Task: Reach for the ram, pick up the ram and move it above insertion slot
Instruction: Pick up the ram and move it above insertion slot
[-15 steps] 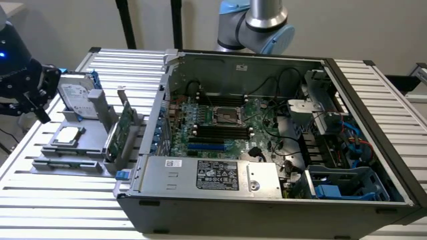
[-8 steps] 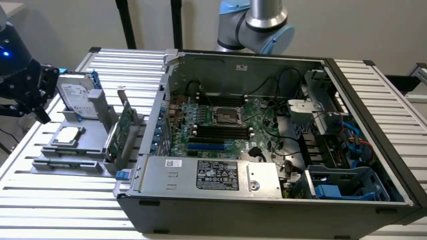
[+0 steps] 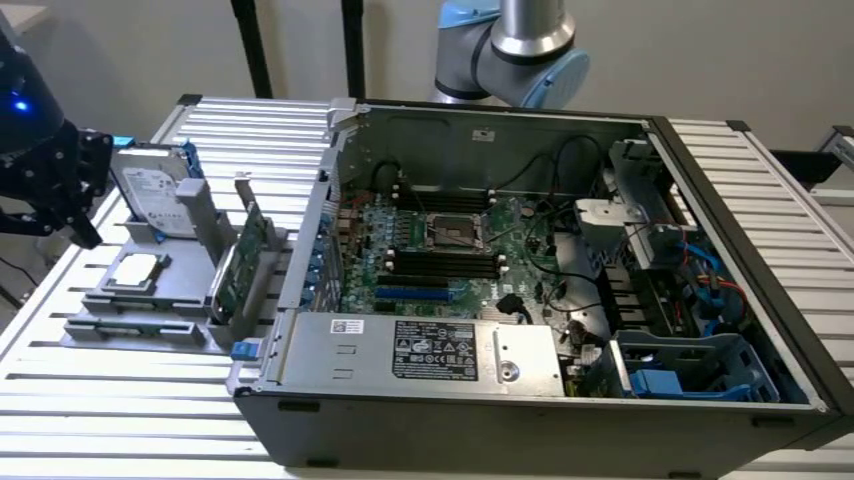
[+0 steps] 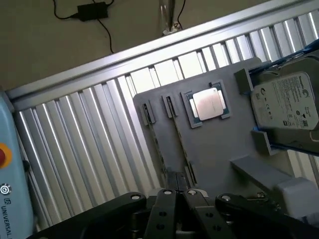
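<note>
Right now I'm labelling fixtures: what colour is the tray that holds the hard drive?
Plain grey; the tray shows best in the wrist view.

The ribbed aluminium table [image 3: 120, 400] is silver, with dark stripes between its slats. The moulded plastic holder tray [image 3: 174, 300], at nine o'clock from the dark-grey open metal computer case [image 3: 534, 430], is plain grey. The flat metal hard drive [image 3: 147, 185] is silver with a white label. The tall expansion card [image 3: 240, 270] and the motherboard [image 3: 511, 222] are green, and the long memory slots [image 3: 447, 262] are black. The jointed gripper [image 4: 175, 191] is black.
</note>
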